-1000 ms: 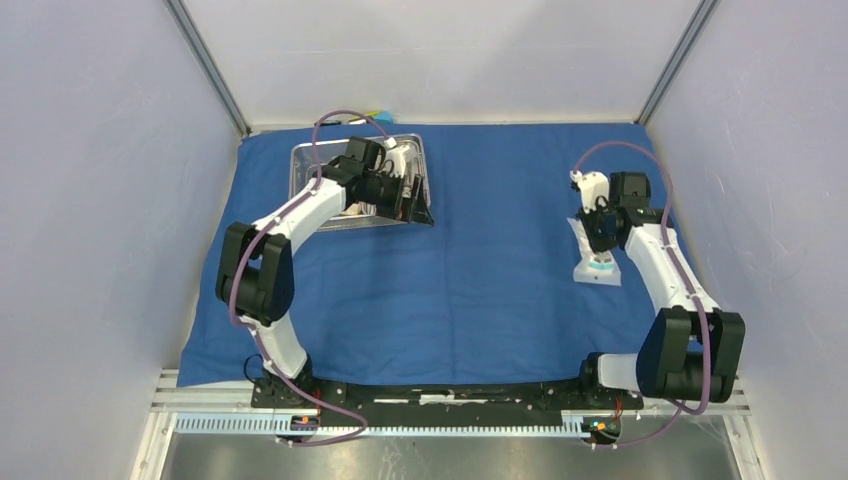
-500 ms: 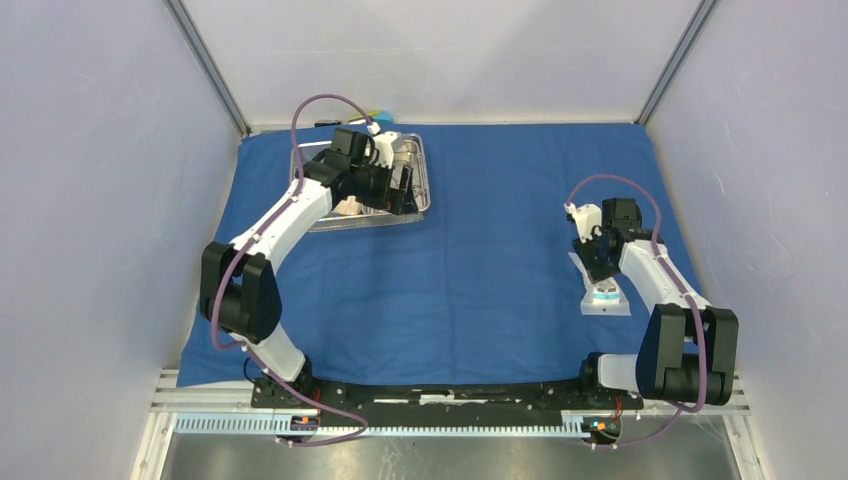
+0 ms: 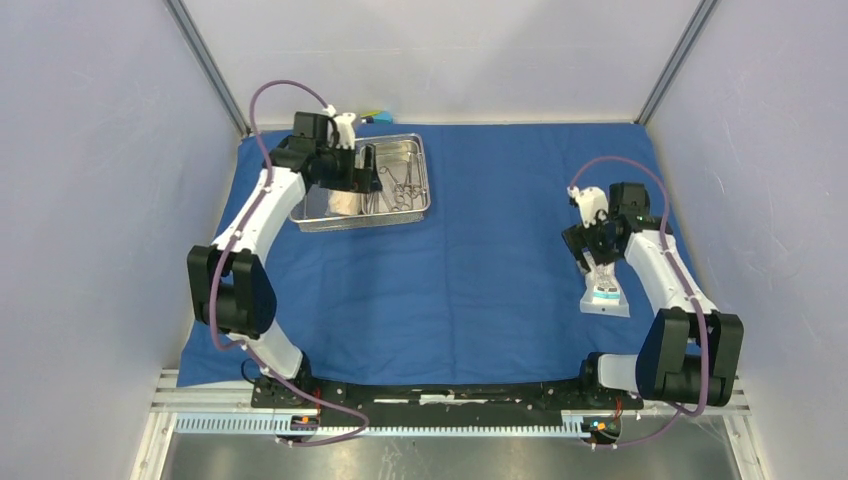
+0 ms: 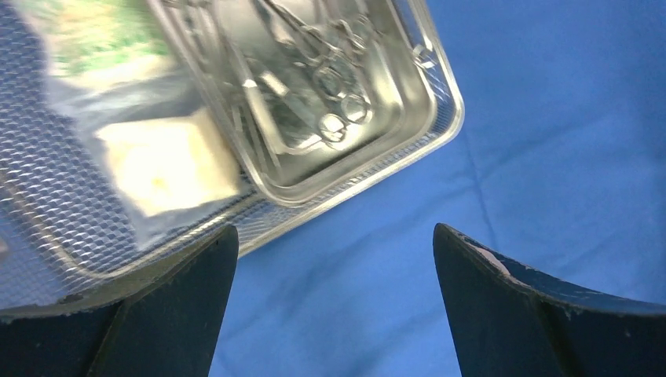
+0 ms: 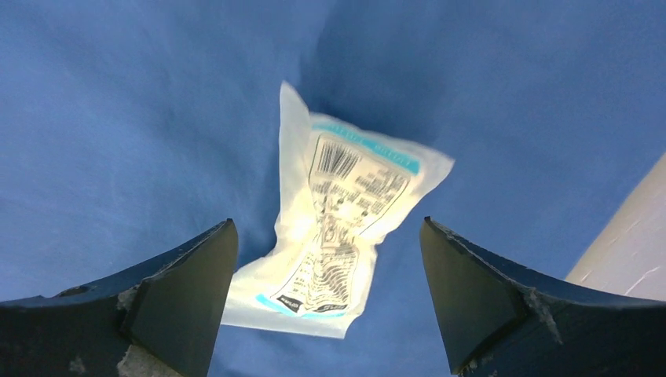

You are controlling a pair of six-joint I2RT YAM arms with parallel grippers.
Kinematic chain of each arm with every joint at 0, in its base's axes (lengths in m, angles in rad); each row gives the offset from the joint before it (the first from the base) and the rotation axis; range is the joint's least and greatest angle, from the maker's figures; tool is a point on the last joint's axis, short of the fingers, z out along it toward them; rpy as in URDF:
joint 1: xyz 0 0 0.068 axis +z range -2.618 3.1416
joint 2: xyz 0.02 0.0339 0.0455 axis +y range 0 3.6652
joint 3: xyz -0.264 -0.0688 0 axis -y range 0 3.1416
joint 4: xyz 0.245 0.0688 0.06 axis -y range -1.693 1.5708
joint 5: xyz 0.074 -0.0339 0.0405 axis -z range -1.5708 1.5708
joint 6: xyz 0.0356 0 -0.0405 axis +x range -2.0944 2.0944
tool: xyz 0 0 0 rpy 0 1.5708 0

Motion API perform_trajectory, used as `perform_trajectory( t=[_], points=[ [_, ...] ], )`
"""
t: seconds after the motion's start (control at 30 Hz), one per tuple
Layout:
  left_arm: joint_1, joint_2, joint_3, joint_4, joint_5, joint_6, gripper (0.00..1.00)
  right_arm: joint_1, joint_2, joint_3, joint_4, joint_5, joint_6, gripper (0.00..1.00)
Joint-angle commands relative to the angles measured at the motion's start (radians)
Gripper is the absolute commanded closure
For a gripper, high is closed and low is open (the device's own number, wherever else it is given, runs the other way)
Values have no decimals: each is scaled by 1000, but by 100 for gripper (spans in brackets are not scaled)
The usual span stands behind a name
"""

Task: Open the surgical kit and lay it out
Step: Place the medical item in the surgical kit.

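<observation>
Left arm: it reaches to the far left, elbow raised. The left gripper [image 3: 364,166] hangs over the wire-mesh tray [image 3: 360,222]. Your wrist view puts the left gripper [image 4: 334,232] above the tray's near corner. Fingers [image 4: 196,290] are spread wide with nothing between them, only mesh [image 4: 78,228] and cloth below.

Right arm: it is folded at the right side with the forearm angled in. The right gripper [image 3: 590,255] points down at a clear packet [image 3: 605,298]. Its fingers [image 5: 181,283] are spread too. The packet [image 5: 338,228] lies flat on the cloth between them, printed side up, and touches neither finger.

The kit: the blue cloth wrap [image 3: 480,270] is spread open across the table. The mesh tray sits far left on it. The steel pan [image 4: 306,165] sits inside the tray's right half and holds the scissors-like instruments [image 4: 330,86]. A white-filled packet [image 4: 169,169] lies on the mesh left of the pan. A blurred greenish packet [image 4: 86,31] lies beyond it.

Around: a small coloured block [image 3: 376,114] sits just past the tray's far rim. The left arm's cable loops above the tray's left end, and the wrist covers part of that end from overhead.
</observation>
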Motion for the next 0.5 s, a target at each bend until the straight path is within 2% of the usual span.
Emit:
perform_trajectory(
  t=[0.0, 0.17, 0.37, 0.47],
  points=[
    [76, 30, 108, -37, -30, 38, 0, -4, -48, 133, 4, -159, -21, 6],
    [93, 169, 266, -143, -109, 91, 0, 15, -28, 177, 86, -286, 14, 5],
    [106, 399, 479, -202, -215, 81, 3, 71, 34, 177, 171, -324, 55, 5],
    [129, 513, 580, -219, -209, 36, 8, 75, 63, 165, 185, -339, 64, 5]
  ],
)
